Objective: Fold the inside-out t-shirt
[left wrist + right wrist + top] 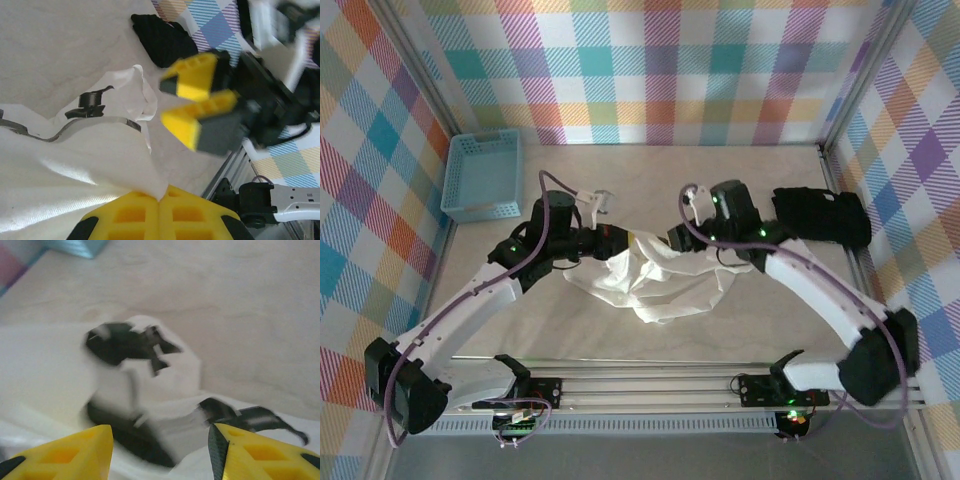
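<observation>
Top external view: the white t-shirt (655, 285) is seen crumpled in a loose heap on the pale table (740, 165), at its middle and between the two arms. A blue basket (480, 176) is set at the far left corner, well apart from the cloth, and a black folded garment (820, 216) lies at the right edge, beside the right arm.

From the left wrist, the left gripper (160, 202) is seen with its yellow jaws pressed together on a pinched peak of the t-shirt (75, 165) — the cloth is stretched away from them in a wide sheet. A grey curved band and a small dark mark are seen on the cloth further off. If the mark is print or a label, nothing on it can be read. The right gripper (192, 102) is seen just beyond the shirt's edge, blurred, with its jaws apart and no cloth between them. The black folded garment (165, 42) is seen behind it.

From the right wrist, the right gripper (160, 452) is shown with a wide gap between its yellow jaws — about half open, closed on nothing. Blurred black marks are seen ahead of it, on the white cloth, and cannot be made out. A corner of the blue basket (75, 246) is caught at the top edge.
</observation>
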